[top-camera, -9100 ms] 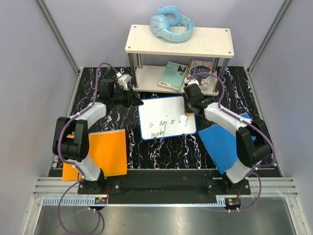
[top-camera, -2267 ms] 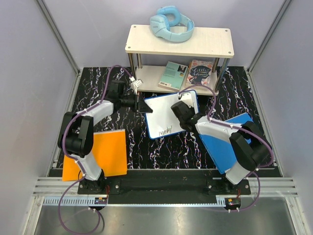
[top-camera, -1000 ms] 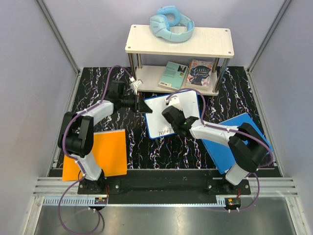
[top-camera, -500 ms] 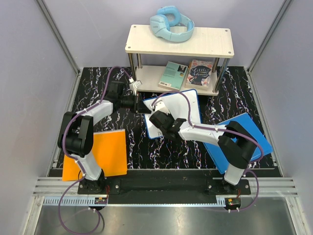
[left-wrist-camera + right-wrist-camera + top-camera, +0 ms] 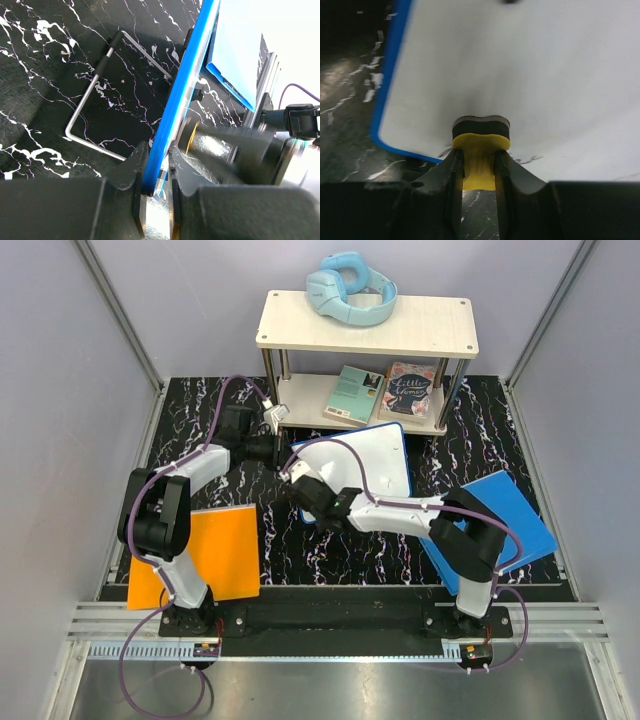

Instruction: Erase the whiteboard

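The whiteboard point(image 5: 378, 458) is propped up at a tilt in the middle of the table, and its face is nearly blank. My left gripper point(image 5: 284, 453) is shut on its blue left rim, which shows between the fingers in the left wrist view point(image 5: 165, 135). My right gripper point(image 5: 297, 486) is at the board's lower left corner, shut on a yellow eraser point(image 5: 479, 150) with a black felt pad. The pad presses on the white face point(image 5: 530, 60). Faint dark strokes point(image 5: 527, 160) remain beside the eraser near the lower rim.
A two-tier shelf point(image 5: 365, 325) stands behind the board, with blue headphones point(image 5: 350, 288) on top and two books point(image 5: 385, 392) below. An orange panel point(image 5: 205, 550) lies front left and a blue panel point(image 5: 490, 525) front right. A bent wire stand point(image 5: 95, 105) lies on the black marble mat.
My right gripper has swept the eraser left and down across the board to its lower left corner, and the handwriting has gone. The left gripper still holds the rim.
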Controlling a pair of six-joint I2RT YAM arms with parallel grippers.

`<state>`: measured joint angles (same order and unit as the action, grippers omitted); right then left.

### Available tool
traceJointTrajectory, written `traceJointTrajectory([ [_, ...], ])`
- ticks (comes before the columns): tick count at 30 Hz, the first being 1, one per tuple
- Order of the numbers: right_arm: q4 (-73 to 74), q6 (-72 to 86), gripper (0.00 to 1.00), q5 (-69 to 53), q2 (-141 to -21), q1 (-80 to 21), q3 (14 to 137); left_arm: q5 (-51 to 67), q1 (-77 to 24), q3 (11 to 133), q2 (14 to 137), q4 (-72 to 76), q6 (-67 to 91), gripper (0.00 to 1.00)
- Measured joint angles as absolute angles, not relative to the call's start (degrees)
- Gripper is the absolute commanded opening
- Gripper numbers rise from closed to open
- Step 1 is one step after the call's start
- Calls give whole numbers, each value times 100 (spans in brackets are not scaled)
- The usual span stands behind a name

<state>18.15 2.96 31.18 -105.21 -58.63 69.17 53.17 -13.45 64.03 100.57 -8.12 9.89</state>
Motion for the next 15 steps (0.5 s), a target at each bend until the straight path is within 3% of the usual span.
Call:
traceJointTrajectory([
  [4,1699,237,0,2847,-10790,-6217,7102,5356,-1347,6403,10057,-805,941,0],
  [15,1763,644,0,3699,-11002,-6449,7234,5408,-1367,6403,10057,-720,867,0],
])
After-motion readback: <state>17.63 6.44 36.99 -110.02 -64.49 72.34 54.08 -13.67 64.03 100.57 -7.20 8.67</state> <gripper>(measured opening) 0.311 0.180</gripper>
